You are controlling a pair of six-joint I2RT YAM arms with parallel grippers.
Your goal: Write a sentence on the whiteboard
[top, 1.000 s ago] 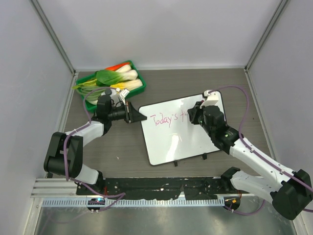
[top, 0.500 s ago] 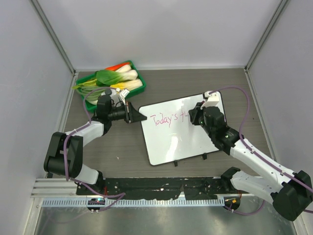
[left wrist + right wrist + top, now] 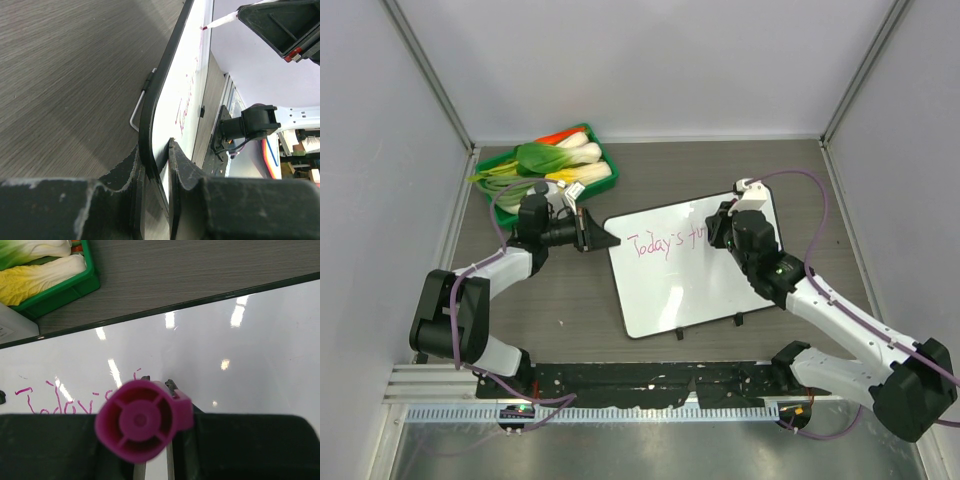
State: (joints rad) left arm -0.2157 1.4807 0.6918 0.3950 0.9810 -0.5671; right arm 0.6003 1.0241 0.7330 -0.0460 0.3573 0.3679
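Observation:
The whiteboard [image 3: 685, 290] lies tilted on the table, feet toward the near edge. My left gripper [image 3: 603, 240] is shut on its left corner; in the left wrist view the jaws [image 3: 156, 160] pinch the black rim [image 3: 155, 105]. My right gripper [image 3: 717, 232] is shut on a magenta marker [image 3: 142, 420], whose tip [image 3: 217, 22] touches the board. The sentence [image 3: 665, 243] reads "Today's fu" in pink script along the board's upper part. It also shows in the right wrist view [image 3: 60, 400], partly hidden by the marker's end.
A green tray [image 3: 548, 165] of leafy vegetables and a carrot stands at the back left, just behind the left gripper; its corner shows in the right wrist view [image 3: 60, 292]. Grey walls enclose the table on three sides.
The right gripper has shifted slightly right and away along the top line, and the pink writing after "Today's" has grown by a stroke. The left arm and board have not moved.

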